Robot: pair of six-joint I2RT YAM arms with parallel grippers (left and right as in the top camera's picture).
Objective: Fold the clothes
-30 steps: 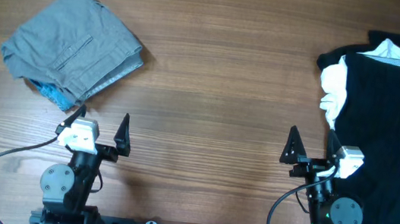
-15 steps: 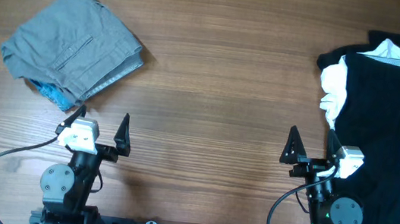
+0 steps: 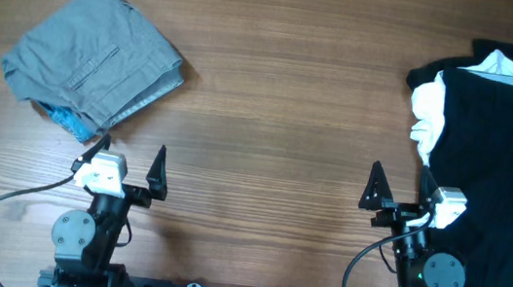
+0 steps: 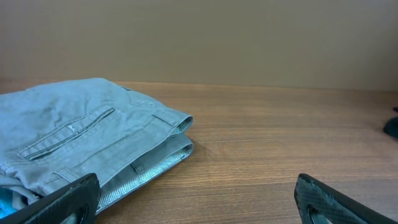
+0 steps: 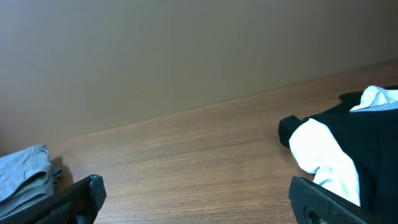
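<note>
My left gripper (image 3: 131, 156) and right gripper (image 3: 398, 185) rest tucked back at the near edge of the brown wooden table (image 3: 282, 98), jaws wide and empty, folded mid-grey cotton shorts (image 3: 95, 60) ahead of the left, a large black garment (image 3: 498, 173) just beside the right.

No readable text, labels or numbers anywhere.

Wooden table (image 3: 283, 88), brown plank grain. Far left: grey shorts (image 3: 90, 59), folded flat, with a blue piece (image 3: 70, 122) showing under their near edge. Right edge: black garment (image 3: 498, 173), loosely spread, a white piece (image 3: 426, 120) bunched at its left side. Near left: cable (image 3: 4, 206).
</note>
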